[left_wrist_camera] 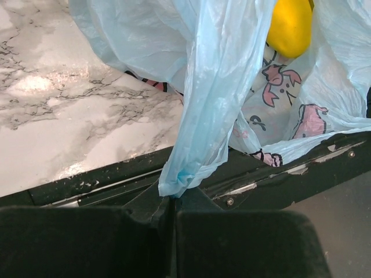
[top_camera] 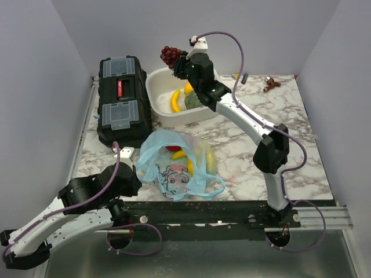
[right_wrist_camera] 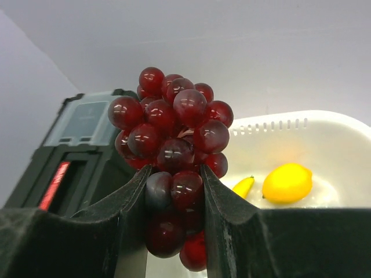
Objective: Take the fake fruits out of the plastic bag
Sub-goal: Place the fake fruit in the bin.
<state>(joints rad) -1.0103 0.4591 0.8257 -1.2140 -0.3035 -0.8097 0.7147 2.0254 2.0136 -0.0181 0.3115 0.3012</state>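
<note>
My right gripper (top_camera: 175, 62) (right_wrist_camera: 174, 174) is shut on a dark purple grape bunch (top_camera: 170, 55) (right_wrist_camera: 174, 121), holding it in the air over the far left rim of a white tub (top_camera: 156, 98). The light-blue plastic bag (top_camera: 174, 168) with the cartoon girl face lies at the table's near edge. Through it show a red piece (top_camera: 173, 149) and yellow bananas (top_camera: 210, 157). My left gripper (top_camera: 135, 174) (left_wrist_camera: 172, 197) is shut on a bunched strip of the bag (left_wrist_camera: 203, 116) at its left side. A yellow fruit (left_wrist_camera: 290, 26) shows inside the bag.
The tub (right_wrist_camera: 324, 139) holds a banana (top_camera: 175, 99) (right_wrist_camera: 243, 186), a lemon (top_camera: 188, 88) (right_wrist_camera: 287, 182) and a dull-green melon (top_camera: 193, 102). A black toolbox (top_camera: 120, 98) (right_wrist_camera: 75, 156) stands left of it. A small brown object (top_camera: 271, 84) lies far right. A black rail (top_camera: 232, 211) runs along the near edge.
</note>
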